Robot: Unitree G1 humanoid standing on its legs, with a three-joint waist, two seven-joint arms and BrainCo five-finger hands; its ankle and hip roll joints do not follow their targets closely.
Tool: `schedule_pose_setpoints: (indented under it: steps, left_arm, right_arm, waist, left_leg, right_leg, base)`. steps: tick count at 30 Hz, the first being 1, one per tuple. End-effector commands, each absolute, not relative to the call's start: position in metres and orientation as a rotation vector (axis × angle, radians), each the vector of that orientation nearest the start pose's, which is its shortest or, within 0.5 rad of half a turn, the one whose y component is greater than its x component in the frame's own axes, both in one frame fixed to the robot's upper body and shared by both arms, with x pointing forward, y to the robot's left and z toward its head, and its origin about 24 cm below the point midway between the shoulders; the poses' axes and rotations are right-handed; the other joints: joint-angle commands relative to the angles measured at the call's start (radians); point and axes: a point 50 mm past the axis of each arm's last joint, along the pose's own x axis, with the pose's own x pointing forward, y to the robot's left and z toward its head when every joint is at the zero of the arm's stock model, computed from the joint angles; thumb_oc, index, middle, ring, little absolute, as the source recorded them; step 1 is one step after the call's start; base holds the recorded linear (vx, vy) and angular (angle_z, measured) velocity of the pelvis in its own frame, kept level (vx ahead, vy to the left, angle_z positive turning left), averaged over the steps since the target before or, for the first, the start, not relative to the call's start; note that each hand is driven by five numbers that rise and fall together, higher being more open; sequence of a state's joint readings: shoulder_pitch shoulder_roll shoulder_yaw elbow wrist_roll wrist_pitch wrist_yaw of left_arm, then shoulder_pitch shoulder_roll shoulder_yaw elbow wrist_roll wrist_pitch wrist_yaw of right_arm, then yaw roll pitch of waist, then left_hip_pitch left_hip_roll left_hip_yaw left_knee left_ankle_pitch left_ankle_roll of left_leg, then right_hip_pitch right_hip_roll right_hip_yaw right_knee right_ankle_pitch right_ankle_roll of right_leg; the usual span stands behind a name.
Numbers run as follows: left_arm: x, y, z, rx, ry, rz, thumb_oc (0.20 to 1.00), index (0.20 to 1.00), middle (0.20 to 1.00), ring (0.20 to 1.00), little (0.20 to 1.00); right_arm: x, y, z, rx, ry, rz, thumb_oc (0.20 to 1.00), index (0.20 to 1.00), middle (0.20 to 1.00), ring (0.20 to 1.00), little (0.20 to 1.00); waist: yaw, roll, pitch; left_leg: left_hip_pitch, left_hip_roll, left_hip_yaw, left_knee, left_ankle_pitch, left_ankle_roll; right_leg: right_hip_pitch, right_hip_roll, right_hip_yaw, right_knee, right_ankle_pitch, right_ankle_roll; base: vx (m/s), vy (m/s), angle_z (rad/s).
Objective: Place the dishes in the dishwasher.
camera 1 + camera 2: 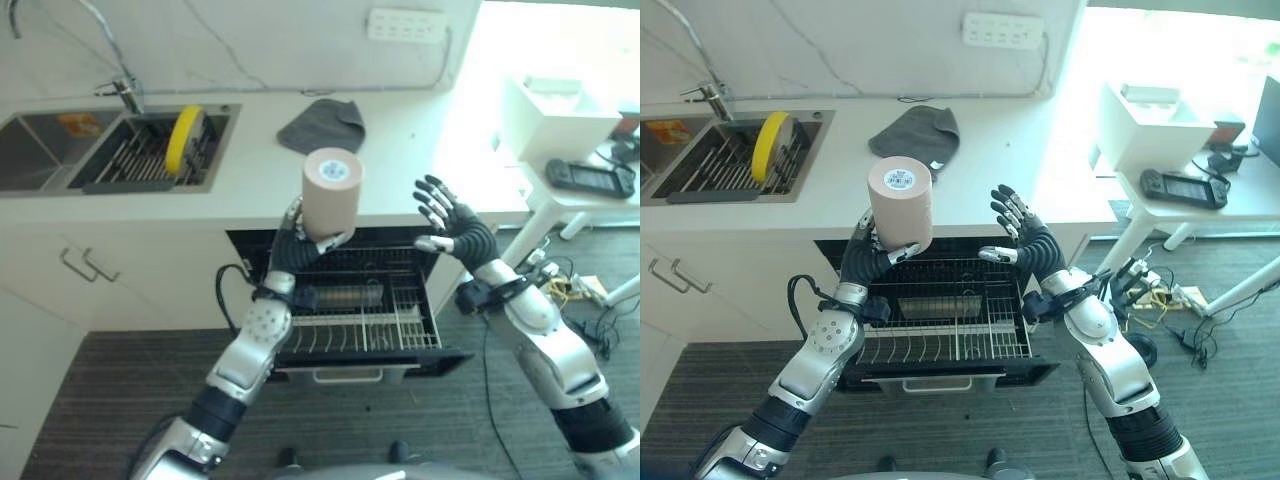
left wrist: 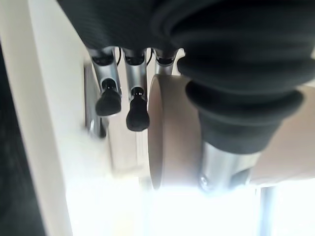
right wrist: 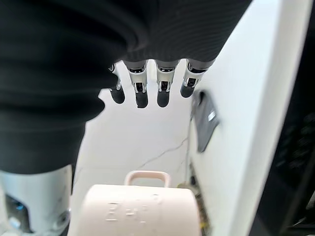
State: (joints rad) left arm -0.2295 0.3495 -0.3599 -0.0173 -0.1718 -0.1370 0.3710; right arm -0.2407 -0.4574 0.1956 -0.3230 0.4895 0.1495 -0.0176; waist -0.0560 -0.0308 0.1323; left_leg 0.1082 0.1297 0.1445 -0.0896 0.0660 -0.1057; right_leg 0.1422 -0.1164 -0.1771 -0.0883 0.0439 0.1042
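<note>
One matte beige cylindrical mug (image 1: 331, 193), smooth-walled with a loop handle, is upside down in the left robot hand (image 1: 293, 243), whose fingers curl round it above the open dishwasher's wire rack (image 1: 370, 315). The right robot hand (image 1: 453, 227) hovers beside it, fingers spread, empty. One yellow round plate (image 1: 184, 138) stands in the sink rack on the white counter (image 1: 400, 160), near one grey cloth (image 1: 323, 125).

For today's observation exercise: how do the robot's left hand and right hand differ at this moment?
The left hand is curled round a beige cup held upside down above the dishwasher rack; the right hand is open with fingers spread and holds nothing. The left hand touches the cup; the right hand is apart from it, palm turned toward it. Both are raised before the counter.
</note>
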Motion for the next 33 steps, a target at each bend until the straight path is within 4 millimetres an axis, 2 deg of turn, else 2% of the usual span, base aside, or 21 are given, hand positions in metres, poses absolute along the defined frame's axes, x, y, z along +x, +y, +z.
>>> schedule_pose_setpoints:
  steps: [1, 19, 26, 33]
  left_arm:
    - [0.290, 0.126, 0.112, 0.166, -0.376, -0.005, 0.200, 0.200, 0.200, 0.200, 0.200]
    - [0.292, 0.109, 0.105, 0.231, -0.320, -0.083, 0.200, 0.200, 0.200, 0.200, 0.200]
    - [0.293, 0.104, 0.112, 0.273, -0.356, -0.090, 0.200, 0.200, 0.200, 0.200, 0.200]
    - [0.295, 0.103, 0.121, 0.287, -0.400, -0.056, 0.200, 0.200, 0.200, 0.200, 0.200]
  right_arm:
    - [0.278, -0.135, 0.180, 0.010, -0.394, 0.323, 1.000, 1.000, 1.000, 1.000, 1.000]
    - [0.292, -0.111, 0.192, -0.078, -0.446, 0.300, 1.000, 1.000, 1.000, 1.000, 1.000]
    - [0.298, -0.105, 0.190, -0.157, -0.440, 0.274, 1.000, 1.000, 1.000, 1.000, 1.000]
    - [0.303, -0.096, 0.194, -0.154, -0.436, 0.289, 1.000, 1.000, 1.000, 1.000, 1.000]
  waist:
    - [0.030, -0.011, -0.068]
    - [0.056, -0.011, -0.099]
    - [0.064, -0.011, -0.101]
    - [0.071, -0.011, -0.103]
  left_leg:
    - [0.028, 0.037, 0.009, 0.002, -0.101, -0.003]
    - [0.040, 0.041, 0.014, 0.002, -0.122, 0.009]
    - [0.037, 0.039, 0.010, 0.002, -0.122, 0.009]
    - [0.036, 0.037, 0.006, 0.002, -0.122, 0.008]
  right_leg:
    - [-0.010, -0.045, -0.046, 0.001, -0.030, 0.050]
    - [-0.004, -0.053, -0.054, 0.001, -0.042, 0.052]
    - [-0.003, -0.055, -0.059, 0.001, -0.042, 0.054]
    - [-0.002, -0.055, -0.064, 0.001, -0.044, 0.053]
  base:
    - [-0.02, 0.001, 0.10]
    - [-0.01, -0.005, -0.01]
    - [-0.04, 0.004, 0.02]
    - [-0.03, 0.005, 0.01]
